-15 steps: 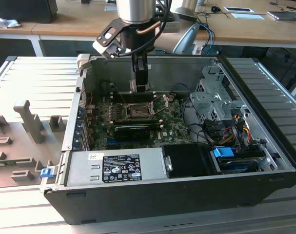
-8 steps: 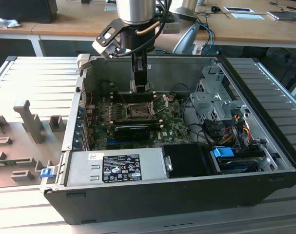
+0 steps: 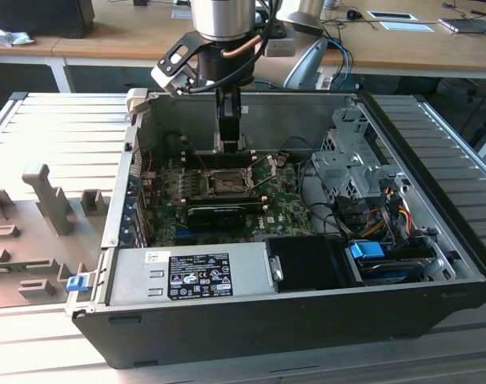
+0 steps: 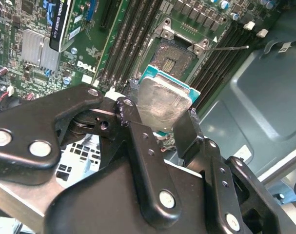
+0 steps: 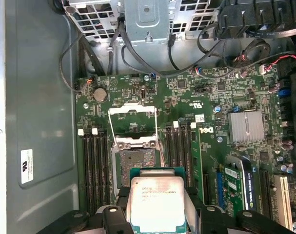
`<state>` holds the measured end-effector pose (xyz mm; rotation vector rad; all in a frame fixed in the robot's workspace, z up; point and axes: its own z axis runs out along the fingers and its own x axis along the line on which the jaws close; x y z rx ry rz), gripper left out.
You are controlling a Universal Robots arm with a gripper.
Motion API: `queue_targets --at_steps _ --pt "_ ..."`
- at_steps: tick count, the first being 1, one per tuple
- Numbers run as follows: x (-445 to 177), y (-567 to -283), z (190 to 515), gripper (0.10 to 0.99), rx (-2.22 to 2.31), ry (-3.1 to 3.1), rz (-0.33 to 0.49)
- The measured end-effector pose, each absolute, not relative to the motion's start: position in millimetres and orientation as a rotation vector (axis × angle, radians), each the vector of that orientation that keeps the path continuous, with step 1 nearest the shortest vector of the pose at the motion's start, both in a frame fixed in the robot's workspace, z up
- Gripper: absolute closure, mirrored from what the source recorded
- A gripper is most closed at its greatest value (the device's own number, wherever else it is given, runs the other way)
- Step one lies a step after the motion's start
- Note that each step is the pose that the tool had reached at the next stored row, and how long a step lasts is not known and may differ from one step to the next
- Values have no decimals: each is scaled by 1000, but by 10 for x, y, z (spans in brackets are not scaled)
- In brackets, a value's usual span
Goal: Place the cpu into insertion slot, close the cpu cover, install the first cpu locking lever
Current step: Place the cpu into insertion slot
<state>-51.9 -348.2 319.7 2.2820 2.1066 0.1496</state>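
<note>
**Chip held in the air near the bare socket**

The pincer [image 3: 229, 138] hangs inside the open computer case [image 3: 226, 328], which lies on its side on the grey ribbed table [image 3: 34, 120]. Its two black fingers [image 4: 133, 126] stand wide apart around the cpu [image 4: 162, 100], gripping it by opposite edges. The chip's silver top faces the camera in both wrist views. The cpu is in the air, clear of the green board [image 3: 287, 204] and not yet seated.

The socket [image 5: 134, 165] is bare, with its field of contacts exposed. It lies close to the held cpu, between two banks of memory slots [image 5: 96, 165]. The cpu cover [image 5: 133, 109] seems to be swung open and tipped back from the socket at its hinge edge, though its exact angle is hard to judge. A thin wire lever [image 4: 230, 48] stands out beside the socket, unlatched.

In the exterior view a power supply box [image 3: 190, 272] fills the near side of the case. A metal drive cage [image 3: 347, 160] with coloured cables sits toward the exterior view's right.
</note>
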Motion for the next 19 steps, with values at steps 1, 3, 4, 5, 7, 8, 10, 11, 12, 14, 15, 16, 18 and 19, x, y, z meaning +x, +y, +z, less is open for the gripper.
queue_targets --at_steps 1,3,4,5,7,8,10,11,12,14,15,16,18,19 --pt "-519 -3482 3190 561 2283 2106 150" --pt "-519 -3482 3178 561 2283 2106 150" --pt "-519 -3482 3168 561 2283 2106 149" --pt "-519 -3482 3162 561 2283 2106 149" --pt "-519 -3482 3149 561 2283 2106 149" --pt "-519 -3482 3147 561 2282 2107 149" --pt "-519 -3482 3144 561 2278 2112 149" --pt "-519 -3482 3143 561 2275 2115 149" --pt "-519 -3482 3141 561 2274 2117 149" --pt "-519 -3482 3135 561 2272 2119 149" --pt "-519 -3482 3131 561 2272 2119 149" --pt "-519 -3482 3129 561 2272 2119 149" --pt "-519 -3482 3120 561 2271 2120 149" --pt "-519 -3482 3116 561 2271 2120 149"
